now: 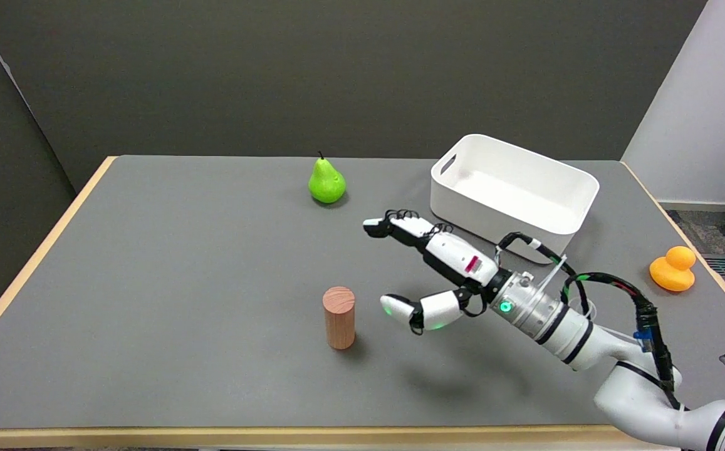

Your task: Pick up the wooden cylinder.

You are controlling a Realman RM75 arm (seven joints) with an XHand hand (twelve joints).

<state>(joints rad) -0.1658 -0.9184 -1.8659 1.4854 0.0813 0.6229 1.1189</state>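
The wooden cylinder (339, 317) stands upright on the grey table (180, 263), near the front middle. My right hand (428, 272) hovers just to its right, above the table, with the fingers spread apart and nothing in them. The thumb tip is a short gap from the cylinder's right side, while the other fingers stretch out farther back and above. No part of the hand touches the cylinder.
A green pear (326, 180) stands at the back middle. A white bin (514, 190) sits at the back right, just behind my arm. An orange toy duck (673, 267) lies near the right edge.
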